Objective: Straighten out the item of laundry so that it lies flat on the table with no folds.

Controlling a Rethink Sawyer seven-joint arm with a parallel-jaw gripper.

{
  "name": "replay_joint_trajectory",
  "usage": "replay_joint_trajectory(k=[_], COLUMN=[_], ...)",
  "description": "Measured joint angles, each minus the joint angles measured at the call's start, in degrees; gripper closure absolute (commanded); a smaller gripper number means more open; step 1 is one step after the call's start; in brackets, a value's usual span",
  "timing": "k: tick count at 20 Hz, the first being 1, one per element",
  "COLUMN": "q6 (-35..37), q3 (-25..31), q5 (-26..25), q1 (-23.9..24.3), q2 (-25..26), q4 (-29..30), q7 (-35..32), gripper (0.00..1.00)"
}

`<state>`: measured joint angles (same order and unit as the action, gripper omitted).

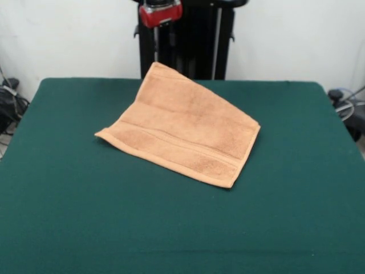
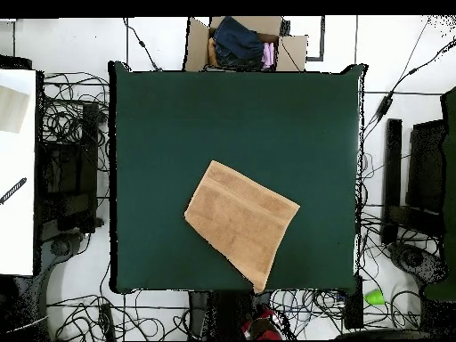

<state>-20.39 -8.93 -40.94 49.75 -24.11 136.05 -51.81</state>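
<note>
1 towel [image 1: 182, 128] lies flat on the table [image 1: 68, 188]; overhead alone shows a cardboard box [image 2: 245, 43]; claw [image 1: 161, 12] state unclear.

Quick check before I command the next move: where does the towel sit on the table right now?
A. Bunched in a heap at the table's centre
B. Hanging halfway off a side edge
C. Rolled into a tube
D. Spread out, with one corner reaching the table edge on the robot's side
D: the towel lies spread out on the table, and in the overhead view its lowest corner reaches the edge nearest the robot's base, while the gripper hangs drawn back above.
</note>
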Motion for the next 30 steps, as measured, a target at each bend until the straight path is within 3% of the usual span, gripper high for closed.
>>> replay_joint_trajectory(k=[11,30], q6=[-5.7,-23.0], q3=[-3.9,-11.0], q5=[0.3,1.2], q1=[-0.7,-1.7], q2=[4.5,12.5], q4=[-3.0,-7.2], q7=[0.0,0.0], gripper=[0.0,0.0])
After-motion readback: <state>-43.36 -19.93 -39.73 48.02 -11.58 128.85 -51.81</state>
